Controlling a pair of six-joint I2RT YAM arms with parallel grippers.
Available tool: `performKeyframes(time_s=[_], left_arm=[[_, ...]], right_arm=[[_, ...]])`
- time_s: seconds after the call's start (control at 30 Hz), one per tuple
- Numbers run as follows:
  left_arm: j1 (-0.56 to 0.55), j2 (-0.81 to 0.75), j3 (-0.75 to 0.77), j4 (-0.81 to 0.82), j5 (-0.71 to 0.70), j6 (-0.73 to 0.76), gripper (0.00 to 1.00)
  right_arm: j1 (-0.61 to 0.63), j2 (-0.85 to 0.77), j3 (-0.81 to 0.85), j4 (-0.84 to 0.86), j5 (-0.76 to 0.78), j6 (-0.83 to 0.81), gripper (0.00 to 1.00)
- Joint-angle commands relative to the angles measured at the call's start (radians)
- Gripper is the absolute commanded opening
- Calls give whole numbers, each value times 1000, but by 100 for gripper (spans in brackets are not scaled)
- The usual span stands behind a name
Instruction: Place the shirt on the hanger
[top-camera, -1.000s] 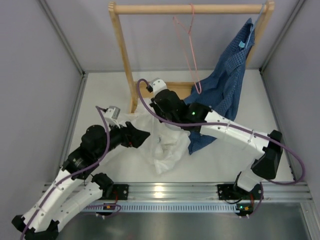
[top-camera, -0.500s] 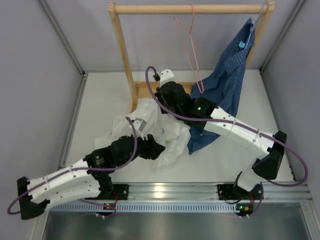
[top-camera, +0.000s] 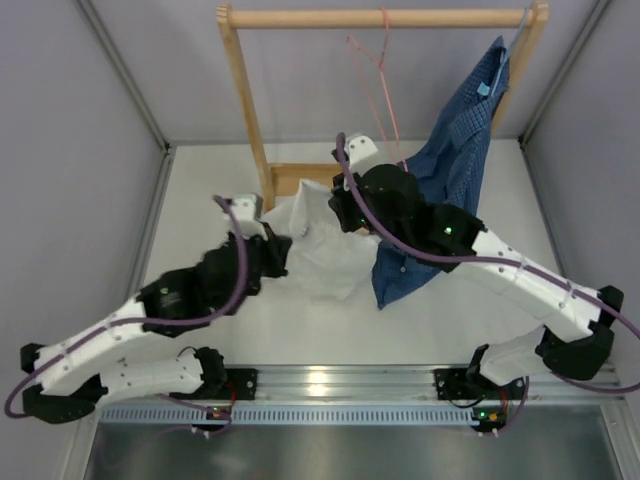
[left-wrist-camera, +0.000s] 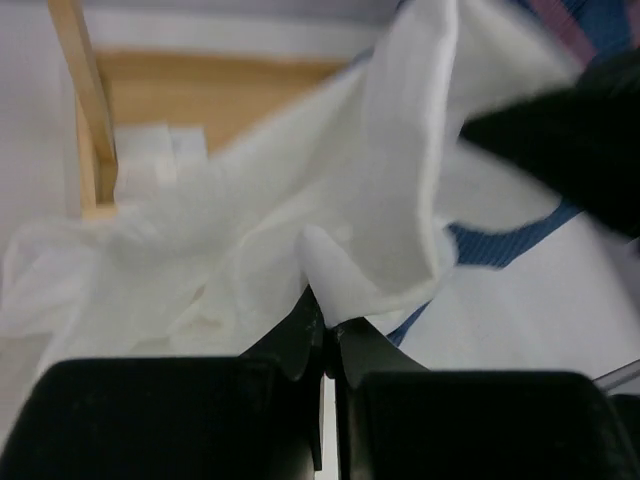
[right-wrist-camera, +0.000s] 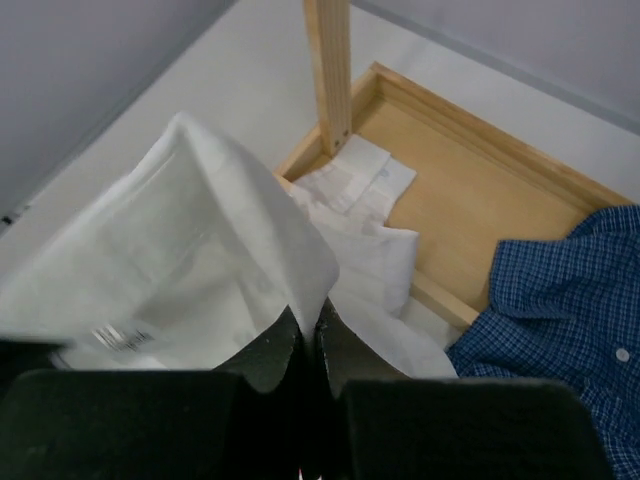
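The white shirt (top-camera: 322, 250) is held up off the table between my two grippers, stretched in front of the rack's base. My left gripper (top-camera: 284, 250) is shut on a fold of the shirt (left-wrist-camera: 350, 190) at its left side; the cloth rises from between the closed fingertips of the left gripper (left-wrist-camera: 327, 320). My right gripper (top-camera: 337, 207) is shut on the shirt's upper edge, and in the right wrist view the shirt (right-wrist-camera: 200, 250) peaks out of the right gripper (right-wrist-camera: 310, 318). The pink hanger (top-camera: 375, 72) hangs bare on the rail above and behind.
A wooden rack stands at the back, with a top rail (top-camera: 300, 18), a left post (top-camera: 245, 110) and a tray-like base (right-wrist-camera: 470, 190). A dark blue checked shirt (top-camera: 455, 150) hangs from the rail's right end down to the table. Grey walls close in left and right.
My left gripper went from open to shut on the shirt's left fold. My right arm has moved right and up toward the rack, lifting the shirt off the table.
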Motion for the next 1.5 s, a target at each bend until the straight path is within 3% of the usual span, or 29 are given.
performKeyframes(time_s=[0.0,0.03,0.1,0.13,0.2,0.23,0.33,0.47,0.53,0.63,0.67,0.73,0.8,0.87,0.93,1.0,1.07,1.13,1.2,1.23,1.37,1.47], left_arm=[[-2,-59,392,-173,-71,236,0],[-2,-33,588,-201,-45,334,0],[-2,75,798,-262,47,427,0],[-2,120,1018,-328,88,517,0],[1,235,1223,-373,228,586,0],[7,260,1364,-374,265,617,0],[16,326,1483,-365,378,665,0],[18,294,1307,-333,520,715,0],[18,240,1173,-321,525,717,0],[16,171,1040,-298,240,670,0],[16,158,1013,-295,4,654,0],[15,130,939,-313,-218,590,0],[13,98,870,-313,-427,565,0],[13,81,778,-324,-492,502,0],[13,65,710,-354,-407,390,0],[14,67,548,-353,-312,294,0],[30,90,416,-302,-165,214,0],[74,148,273,-293,-68,124,0],[187,150,157,-231,48,108,0],[218,130,120,-194,161,119,0],[280,-25,11,-57,338,183,0],[280,-108,-26,6,635,243,0]], right_arm=[[44,-159,24,129,-104,-72,0],[84,-176,33,138,-104,-86,0],[139,-212,92,151,-68,-143,0],[223,-216,117,152,-31,-168,0],[340,-229,188,183,137,-277,0],[463,-233,198,204,196,-306,0],[681,-238,176,346,408,-430,0],[842,-183,64,658,713,-660,0],[848,-157,59,678,799,-659,0],[835,-130,24,730,933,-692,0],[824,-132,-8,726,954,-680,0],[779,-136,-25,633,982,-540,0],[727,-136,-29,427,971,-348,0],[690,-146,-74,376,942,-269,0],[612,-155,-120,263,878,-83,0],[528,-159,-165,182,830,57,0],[462,-190,-266,169,765,125,0],[366,-212,-334,155,727,209,0],[325,-241,-404,129,675,257,0],[324,-273,-447,132,649,259,0],[325,-357,-590,230,357,208,0],[325,-419,-711,331,151,150,16]])
